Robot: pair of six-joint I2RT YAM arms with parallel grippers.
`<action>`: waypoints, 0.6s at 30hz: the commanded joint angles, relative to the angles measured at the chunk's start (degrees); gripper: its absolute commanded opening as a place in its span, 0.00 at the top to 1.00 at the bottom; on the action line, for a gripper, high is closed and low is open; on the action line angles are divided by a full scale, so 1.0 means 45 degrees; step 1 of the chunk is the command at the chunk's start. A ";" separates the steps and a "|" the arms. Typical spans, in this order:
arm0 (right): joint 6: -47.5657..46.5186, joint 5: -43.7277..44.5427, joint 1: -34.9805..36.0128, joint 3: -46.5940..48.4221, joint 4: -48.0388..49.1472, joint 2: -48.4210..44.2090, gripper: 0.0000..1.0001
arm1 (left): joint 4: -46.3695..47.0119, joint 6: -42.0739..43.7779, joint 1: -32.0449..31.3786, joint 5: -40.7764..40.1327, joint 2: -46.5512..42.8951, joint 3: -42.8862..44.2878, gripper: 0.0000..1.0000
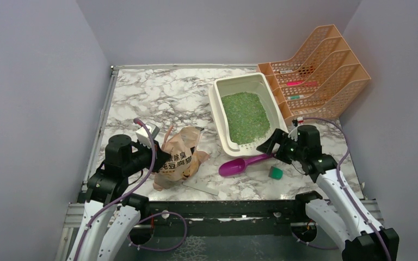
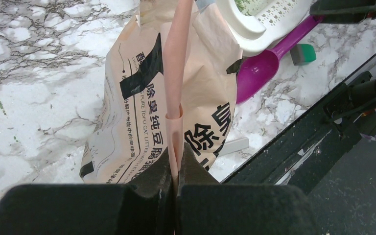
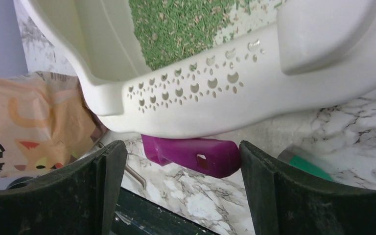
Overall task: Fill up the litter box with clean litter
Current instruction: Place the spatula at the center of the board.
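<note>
The cream-white litter box [image 1: 216, 103] stands at the back right of the marble table, with clean litter [image 1: 245, 117] as green granules covering much of its floor. My right gripper [image 1: 269, 144] hovers at its near corner, open. In the right wrist view the fingers [image 3: 103, 176] straddle the raised handle end of a tilted magenta scoop [image 3: 191, 155] under the box's perforated wall [image 3: 196, 107]; litter [image 3: 186, 24] shows above. My left gripper [image 2: 177, 156] is shut on the pink handle strap [image 2: 178, 73] of the tan paper bag [image 2: 142, 98], which stands at the near left [image 1: 179, 157].
An orange mesh file rack [image 1: 315, 70] holding pens stands right of the box. A small green block [image 1: 275, 173] lies near the scoop [image 1: 239, 166]. A flat grey strip [image 1: 201, 187] lies by the bag at the table's near edge. Grey walls close in both sides.
</note>
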 commanded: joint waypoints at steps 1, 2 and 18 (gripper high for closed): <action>0.0049 0.0936 0.0000 0.0913 -0.0572 -0.0152 0.11 | -0.0168 0.0113 0.0087 0.0006 0.0016 -0.0091 1.00; 0.0035 0.0900 -0.0011 0.1036 -0.0601 -0.0174 0.11 | -0.0162 0.0111 0.0087 -0.0011 0.0028 -0.0080 1.00; -0.1316 -0.3857 -0.0005 0.1641 0.3789 -0.0380 0.16 | -0.0158 0.0257 0.0077 0.0258 -0.0160 -0.0069 1.00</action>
